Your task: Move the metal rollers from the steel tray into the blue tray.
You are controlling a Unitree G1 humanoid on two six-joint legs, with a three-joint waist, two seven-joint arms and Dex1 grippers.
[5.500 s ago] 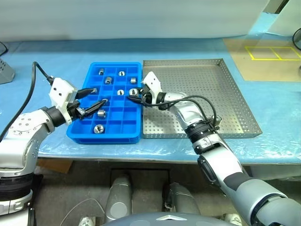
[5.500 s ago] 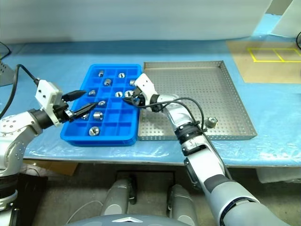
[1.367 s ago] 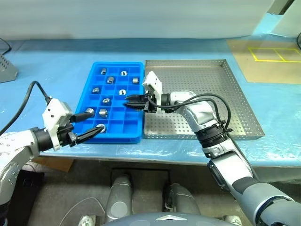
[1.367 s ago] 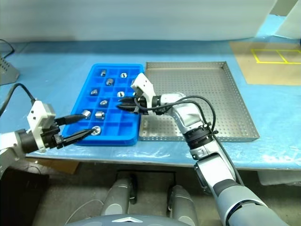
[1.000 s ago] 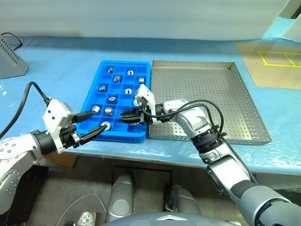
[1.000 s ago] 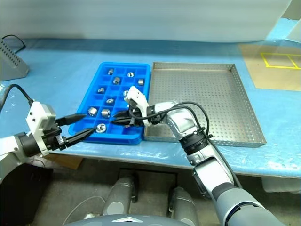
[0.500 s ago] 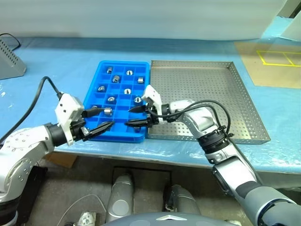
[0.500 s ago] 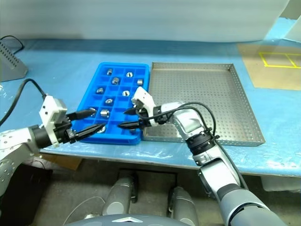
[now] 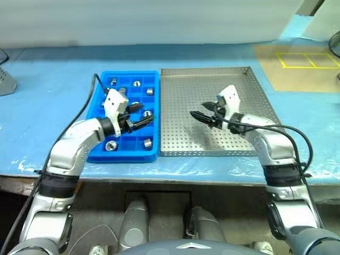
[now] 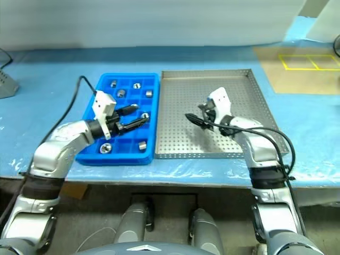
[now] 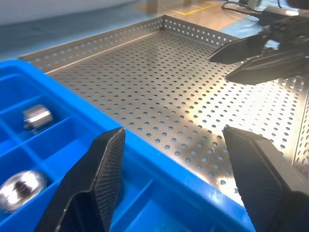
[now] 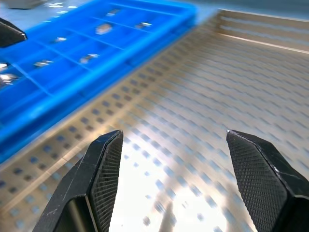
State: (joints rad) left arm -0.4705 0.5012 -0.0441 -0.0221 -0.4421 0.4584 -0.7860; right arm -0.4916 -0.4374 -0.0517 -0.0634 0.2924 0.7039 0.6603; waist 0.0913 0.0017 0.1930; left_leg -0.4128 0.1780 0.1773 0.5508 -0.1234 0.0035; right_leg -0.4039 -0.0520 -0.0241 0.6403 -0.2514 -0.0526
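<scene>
Although small, the metal rollers (image 9: 111,145) look like solid steel rings, so I judge them dense for their size, rigid and smooth enough to slip or roll from a loose pinch; the safest hold would be across the curved outer wall with both fingers square to it, or over the flat ends when one stands upright. All the rollers that I can make out lie in the blue tray (image 9: 101,154), one to a compartment: several along its far rows, one near the middle and two in the near row, among them a second roller (image 9: 147,142) beside the tray's right wall. Just right of it, touching or nearly so, sits the steel tray (image 9: 249,149), whose perforated floor looks bare of rollers, so the transfer seems close to done. Over the middle of the blue tray hangs the left end effector (image 9: 140,115), fingers apart and empty. Above the steel tray's floor the right end effector (image 9: 200,112) points toward the blue tray, also spread wide with nothing between its fingers. Both trays rest on the counter (image 9: 48,74) under a light-blue cover.
</scene>
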